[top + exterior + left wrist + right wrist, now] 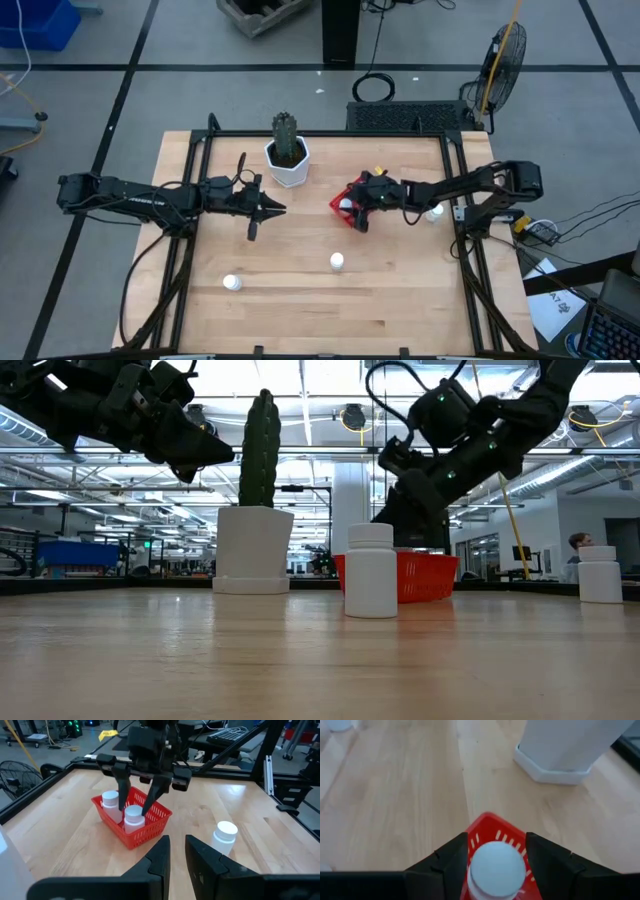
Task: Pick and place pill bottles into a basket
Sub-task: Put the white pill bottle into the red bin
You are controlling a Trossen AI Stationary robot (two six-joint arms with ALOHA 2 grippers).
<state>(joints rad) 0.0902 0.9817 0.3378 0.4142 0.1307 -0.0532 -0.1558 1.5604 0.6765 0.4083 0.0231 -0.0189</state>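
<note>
The red basket (pixel 150 827) stands right of the table's middle and holds two white pill bottles, one (pixel 110 802) behind the other (pixel 132 817). My right gripper (pixel 133 814) hangs over the basket, open, with a finger on each side of the nearer bottle's cap (pixel 497 867). That bottle stands upright on the basket floor. Three more bottles stand upright on the table (pixel 232 282), (pixel 337 261), (pixel 435 212). My left gripper (pixel 280 209) hovers left of centre, shut and holding nothing. My right gripper comes slanting down from the table's right side. Its fingers (pixel 452 862) stand close on either side of the bottle's cap. I cannot tell whether they touch it.
A white faceted pot with a green cactus (pixel 288 160) stands just behind and left of the basket (pixel 338 203). Black frame rails run along the table's left, right and far edges. Bare wood lies between the two arms and toward the near edge.
</note>
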